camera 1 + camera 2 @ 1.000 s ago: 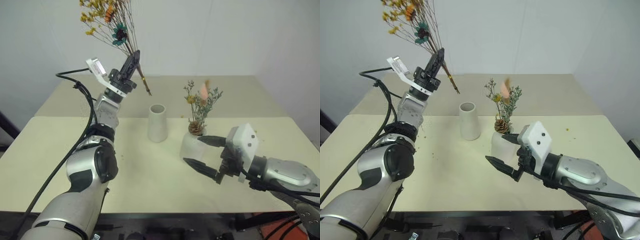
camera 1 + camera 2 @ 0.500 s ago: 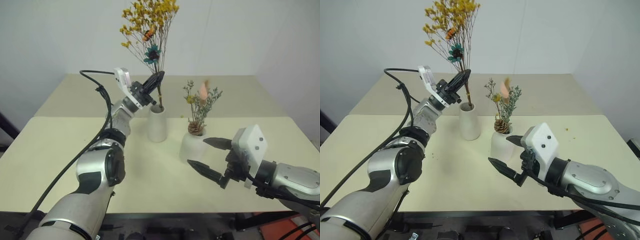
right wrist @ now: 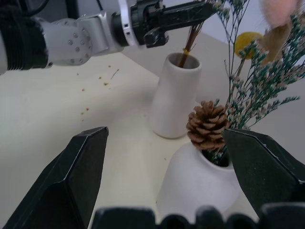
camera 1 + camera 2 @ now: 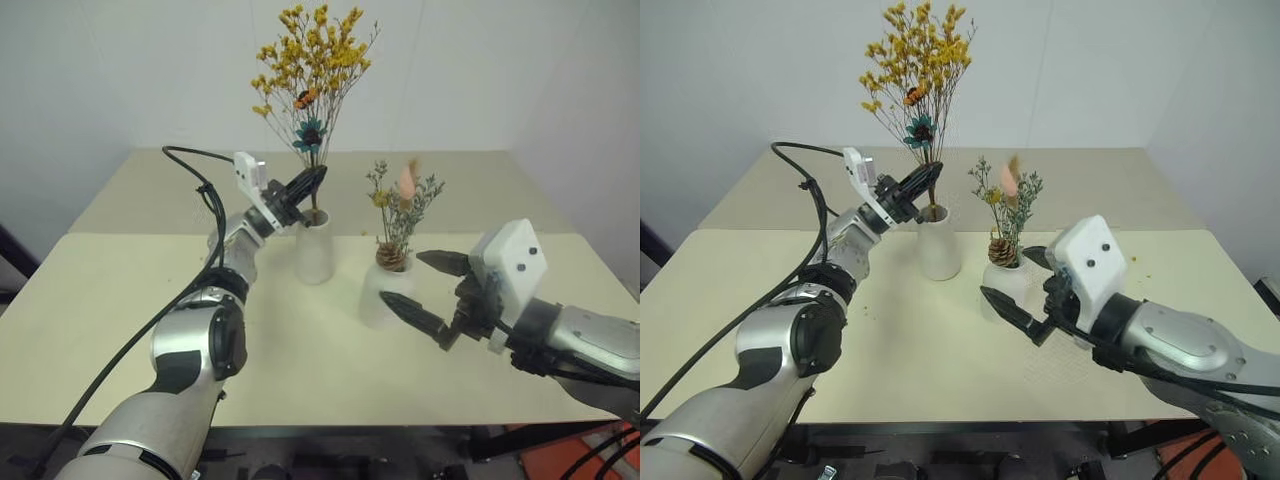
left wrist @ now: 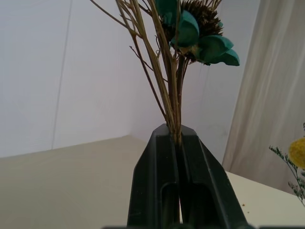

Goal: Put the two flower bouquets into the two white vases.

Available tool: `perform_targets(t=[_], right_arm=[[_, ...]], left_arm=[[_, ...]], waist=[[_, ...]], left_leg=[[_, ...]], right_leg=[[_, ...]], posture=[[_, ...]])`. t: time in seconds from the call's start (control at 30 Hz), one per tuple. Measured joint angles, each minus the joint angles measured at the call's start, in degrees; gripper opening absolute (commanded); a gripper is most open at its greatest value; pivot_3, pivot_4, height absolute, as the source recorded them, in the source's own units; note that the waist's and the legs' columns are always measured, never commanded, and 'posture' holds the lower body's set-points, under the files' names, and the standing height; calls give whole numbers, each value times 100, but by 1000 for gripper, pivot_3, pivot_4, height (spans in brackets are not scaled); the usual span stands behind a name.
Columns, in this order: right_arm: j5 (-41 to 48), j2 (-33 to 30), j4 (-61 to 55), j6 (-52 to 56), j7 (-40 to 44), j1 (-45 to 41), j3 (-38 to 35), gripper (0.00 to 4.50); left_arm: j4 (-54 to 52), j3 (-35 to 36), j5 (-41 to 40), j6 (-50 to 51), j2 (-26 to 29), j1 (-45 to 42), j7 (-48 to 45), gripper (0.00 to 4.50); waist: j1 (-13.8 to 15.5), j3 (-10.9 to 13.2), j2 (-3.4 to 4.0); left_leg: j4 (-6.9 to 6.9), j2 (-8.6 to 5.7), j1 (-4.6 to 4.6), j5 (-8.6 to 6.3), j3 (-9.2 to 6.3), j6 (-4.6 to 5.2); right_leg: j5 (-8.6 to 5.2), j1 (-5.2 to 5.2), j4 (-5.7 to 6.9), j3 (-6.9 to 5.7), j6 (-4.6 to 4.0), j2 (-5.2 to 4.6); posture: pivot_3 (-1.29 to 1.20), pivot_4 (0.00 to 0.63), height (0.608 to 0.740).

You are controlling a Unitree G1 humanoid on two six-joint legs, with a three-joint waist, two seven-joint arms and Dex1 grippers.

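The bushy yellow bouquet stands nearly upright with its stems down in the mouth of the tall white vase. My left gripper is shut on those stems just above the rim; the left wrist view shows the black fingers pressed together on the stems. The smaller bouquet, with pine cone and pink plume, sits in the squat white vase. My right gripper is open right in front of that vase, one finger on each side, holding nothing.
Both vases stand mid-table on the beige tabletop. A seam separates a second table behind. Small crumbs lie near the tall vase. A black cable loops off my left arm. A white wall closes the back.
My left gripper swung the yellow bouquet from a leftward tilt to upright and lowered its stems into the tall vase. My open right gripper rose slightly beside the squat vase.
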Motion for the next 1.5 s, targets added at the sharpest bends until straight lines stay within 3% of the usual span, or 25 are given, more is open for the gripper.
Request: perform_targets(t=[0.2, 0.47, 0.7, 0.83, 1.1, 1.5], right_arm=[[12, 2, 25, 0, -229, -67, 302, 4500], [4, 1, 62, 0, -253, -71, 346, 4500], [-4, 0, 58, -1, -138, -18, 348, 4500], [-36, -4, 59, -1, -116, 44, 347, 4500], [-292, 49, 151, -8, 113, 33, 512, 4500], [-974, 279, 280, -24, 472, -17, 732, 4500]], left_arm=[[0, -16, 66, -151, 6, 44, -28, 39], [-1, -5, 63, -155, 7, 67, -254, 2188], [-38, 87, -63, -153, 134, 212, -767, 4452], [-145, -110, 76, -287, 272, 440, -828, 4452], [-150, -341, 403, -359, 470, 615, 76, 4452], [-559, -743, 532, -518, 885, 754, -1010, 4452]], waist=[[9, 0, 0], [-2, 0, 0], [-12, 0, 1], [-2, -1, 1], [2, -1, 1], [-9, -2, 2]], left_leg=[[1, -1, -11, 0, 0, 0], [5, -1, -40, 1, 1, 1], [5, 0, -43, 1, 1, 2], [6, 0, -42, 2, 0, 2], [9, 0, -45, 2, -1, 2], [9, 0, -45, 2, 0, 2]], right_leg=[[0, -12, 2, 0, 0, -1], [2, -47, 10, 1, -2, 0], [3, -49, 10, 1, -3, 1], [4, -48, 11, 1, -3, 1], [5, -50, 11, 0, -2, 1], [6, -51, 12, 0, -3, 2]], posture=[[0, 150, 740], [0, 150, 740], [0, 150, 740], [0, 150, 740], [0, 150, 740], [0, 150, 740]])
